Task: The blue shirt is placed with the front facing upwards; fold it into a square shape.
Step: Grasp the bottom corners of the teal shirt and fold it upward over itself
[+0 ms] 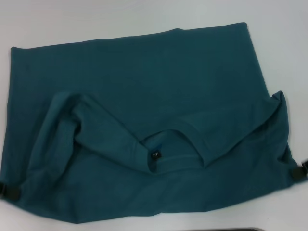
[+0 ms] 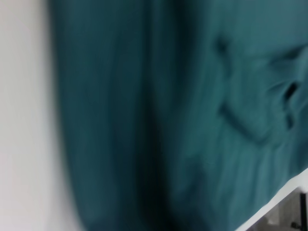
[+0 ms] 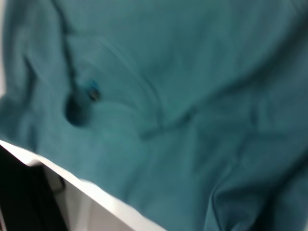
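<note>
The blue shirt (image 1: 144, 91) lies across the white table (image 1: 48, 19), doubled over so its shoulder part rests on the body. The collar (image 1: 175, 132) opens toward the near side, with a small dark tag (image 1: 155, 154) inside it. One sleeve (image 1: 57, 120) is bunched at the left. My left gripper (image 1: 8, 191) is at the shirt's near left corner. My right gripper (image 1: 299, 171) touches the near right corner. The left wrist view shows the shirt's cloth (image 2: 168, 120). The right wrist view shows the shirt (image 3: 202, 86) with its tag (image 3: 92, 94).
Bare white table surrounds the shirt at the far side and left (image 2: 24, 96). The table's near edge (image 3: 96, 192) runs close under the shirt's near hem, with dark floor beyond it.
</note>
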### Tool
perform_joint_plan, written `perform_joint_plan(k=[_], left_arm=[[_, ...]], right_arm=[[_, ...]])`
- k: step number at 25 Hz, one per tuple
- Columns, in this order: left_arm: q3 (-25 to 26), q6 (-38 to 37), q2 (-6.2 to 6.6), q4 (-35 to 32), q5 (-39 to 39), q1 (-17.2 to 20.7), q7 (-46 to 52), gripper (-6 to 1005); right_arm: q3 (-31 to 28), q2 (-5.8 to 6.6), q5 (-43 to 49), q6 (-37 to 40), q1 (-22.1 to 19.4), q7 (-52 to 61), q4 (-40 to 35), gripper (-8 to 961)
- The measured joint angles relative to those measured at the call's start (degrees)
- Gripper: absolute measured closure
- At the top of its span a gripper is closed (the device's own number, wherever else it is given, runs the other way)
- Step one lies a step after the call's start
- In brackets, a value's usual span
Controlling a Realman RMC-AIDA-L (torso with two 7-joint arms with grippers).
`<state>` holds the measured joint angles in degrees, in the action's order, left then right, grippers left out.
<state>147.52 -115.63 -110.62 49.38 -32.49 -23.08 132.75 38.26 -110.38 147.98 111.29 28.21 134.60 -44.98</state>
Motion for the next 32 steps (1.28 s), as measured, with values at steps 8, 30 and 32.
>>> perform_joint_plan(k=[8,30,32], left_arm=[[7.8,3.6,3.23,-3.0,-3.3,-7.9,0.8,980],[5.0,23.5,3.03,-5.5,-2.8,-16.5,13.3,978],[5.0,24.9,2.85,-5.4,-3.0,-16.6,13.8,978]], right_arm=[[-7.0,2.1,-6.3,-2.8,4.5,-1.5,0.4,889],[-14.1,2.77,-12.7,-21.9,9.5,3.4,1.4,876],[-13.9,2.3,-13.5,-23.6,9.7,3.6,1.6,874]])
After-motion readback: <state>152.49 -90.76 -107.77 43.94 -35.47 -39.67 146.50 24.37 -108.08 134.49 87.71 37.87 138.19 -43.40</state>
